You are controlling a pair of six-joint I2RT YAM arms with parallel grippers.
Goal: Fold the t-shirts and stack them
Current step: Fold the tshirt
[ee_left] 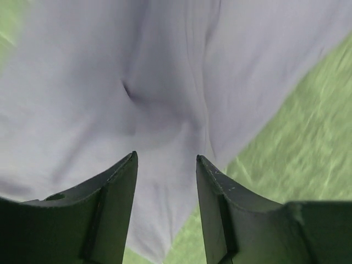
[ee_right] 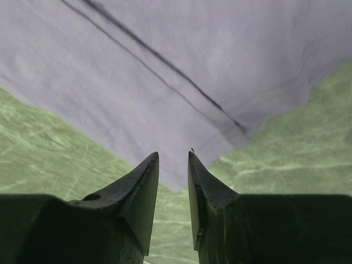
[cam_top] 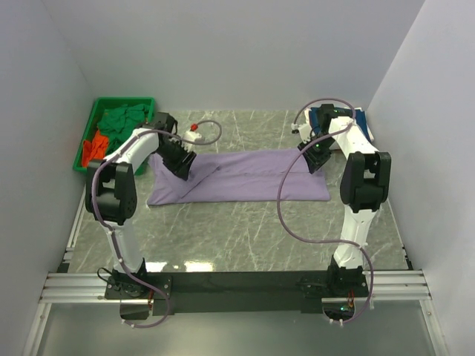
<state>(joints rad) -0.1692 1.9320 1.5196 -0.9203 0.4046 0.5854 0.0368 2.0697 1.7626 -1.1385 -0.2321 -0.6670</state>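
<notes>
Top external showed green and orange-red shirts (cam_top: 122, 120) heaped in the bin (cam_top: 87, 142), with the left fingers (cam_top: 184, 171) spread over the purple shirt (cam_top: 245, 175), which lay part-folded on the worktop (cam_top: 245, 230). The right fingers (cam_top: 315, 164), narrowly parted and empty, hung at its right edge; most of the folding apparently remained.

Both arms are extended forward, with the elbows raised and the forearms angled down and inward. The left gripper (cam_top: 182, 167) is pointed steeply downward; its fingers (ee_left: 118, 181) are spread well apart, and nothing is clamped between them. The right gripper (cam_top: 315, 158) is tipped down likewise, with its fingers (ee_right: 143, 181) set only a narrow gap apart, and nothing is gripped.
</notes>
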